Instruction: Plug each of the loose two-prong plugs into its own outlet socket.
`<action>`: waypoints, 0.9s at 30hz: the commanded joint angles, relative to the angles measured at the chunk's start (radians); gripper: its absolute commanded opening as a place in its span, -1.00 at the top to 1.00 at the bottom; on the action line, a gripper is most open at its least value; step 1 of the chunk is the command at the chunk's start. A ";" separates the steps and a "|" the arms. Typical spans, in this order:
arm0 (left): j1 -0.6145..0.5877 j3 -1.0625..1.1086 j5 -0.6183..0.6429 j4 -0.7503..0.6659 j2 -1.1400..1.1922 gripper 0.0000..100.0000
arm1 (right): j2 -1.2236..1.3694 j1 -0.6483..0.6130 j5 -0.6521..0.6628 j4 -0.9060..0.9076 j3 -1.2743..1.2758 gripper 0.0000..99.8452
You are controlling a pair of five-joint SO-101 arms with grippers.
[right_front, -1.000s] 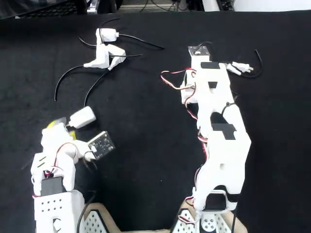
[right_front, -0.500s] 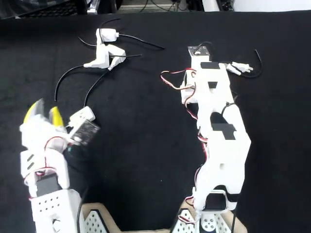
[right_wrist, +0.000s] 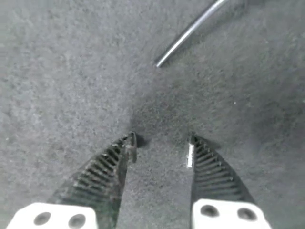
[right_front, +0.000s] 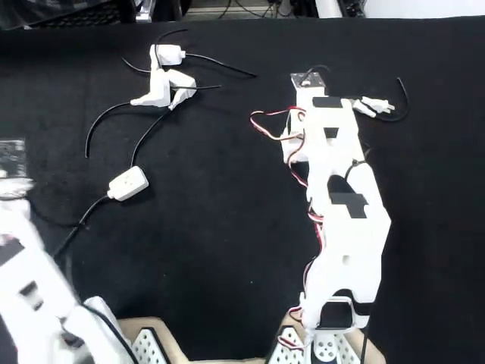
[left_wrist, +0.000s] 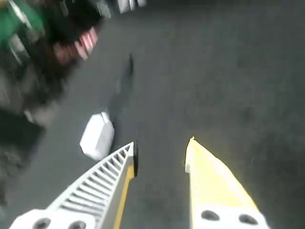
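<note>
Corded white plugs and sockets lie apart on the black counter [right_front: 227,227] — both end effectors gape, holding nothing.

A white socket block [right_front: 127,183] lies left of centre on its black cord [right_front: 83,220], which trails toward the near-left corner. Well beyond it, a cluster of white plug pieces [right_front: 163,87] sits at the far left with cords fanning out, one more white piece [right_front: 168,54] just behind it. A white plug [right_front: 375,106] lies far right, just beside the right arm [right_front: 337,197], which stretches up the counter. The left arm [right_front: 26,280] sits at the near-left edge. The left end effector [left_wrist: 162,150] has its jaws wide apart and empty, with another white piece near one tip. The right end effector [right_wrist: 161,140] is likewise spread and empty above bare counter — a cord end [right_wrist: 188,33] lies ahead of it.
</note>
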 commanded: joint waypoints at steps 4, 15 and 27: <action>-0.099 -0.131 0.060 0.166 0.233 0.65 | -0.007 -0.118 0.068 0.087 -0.081 0.49; -0.119 -0.116 0.316 0.341 0.334 0.64 | 0.010 -0.628 0.107 0.206 -0.349 0.34; -0.128 -0.001 0.463 0.344 0.333 0.65 | 0.421 -0.786 0.155 0.269 -0.906 0.34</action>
